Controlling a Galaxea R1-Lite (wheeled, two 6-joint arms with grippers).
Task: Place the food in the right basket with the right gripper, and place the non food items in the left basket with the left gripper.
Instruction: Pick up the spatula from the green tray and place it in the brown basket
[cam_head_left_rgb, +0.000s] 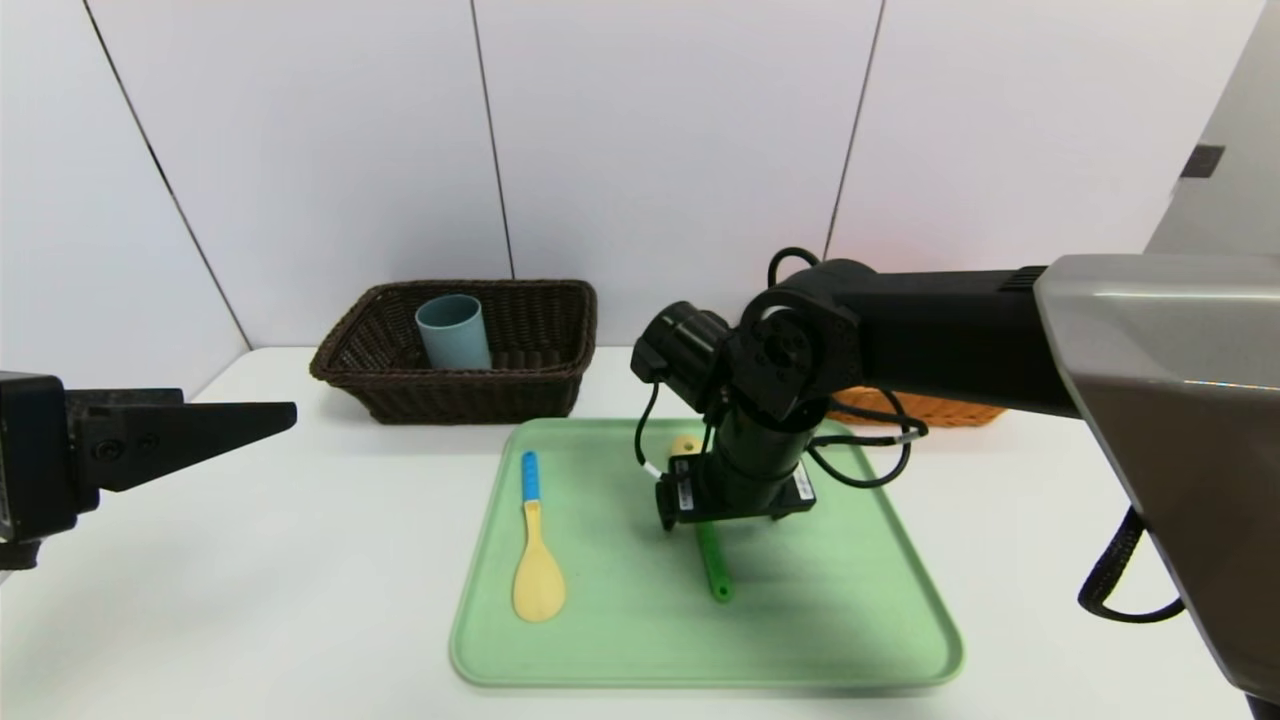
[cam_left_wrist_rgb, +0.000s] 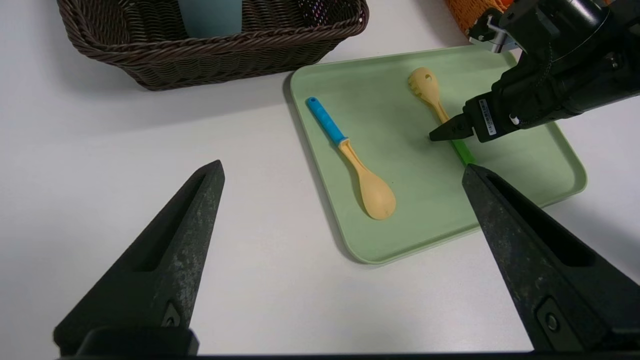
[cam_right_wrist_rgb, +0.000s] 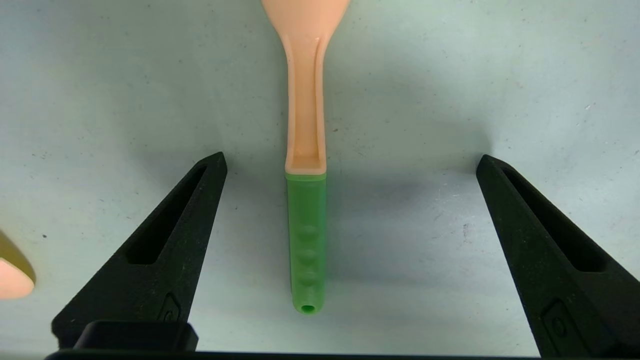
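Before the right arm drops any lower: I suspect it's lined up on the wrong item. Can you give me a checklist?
1. Right gripper jaws open: ok.
2. Green-handled spoon centred between those jaws, lying flat on the tray: ok.
3. Item suits this arm: not ok. A spoon is non-food and belongs to the left gripper.
4. Left gripper free: ok. It is open, empty and off the tray's left side.
5. Dark basket has room: ok. The cup stands inside with space beside it.
6. Light basket contents: cannot tell, since the arm hides it.
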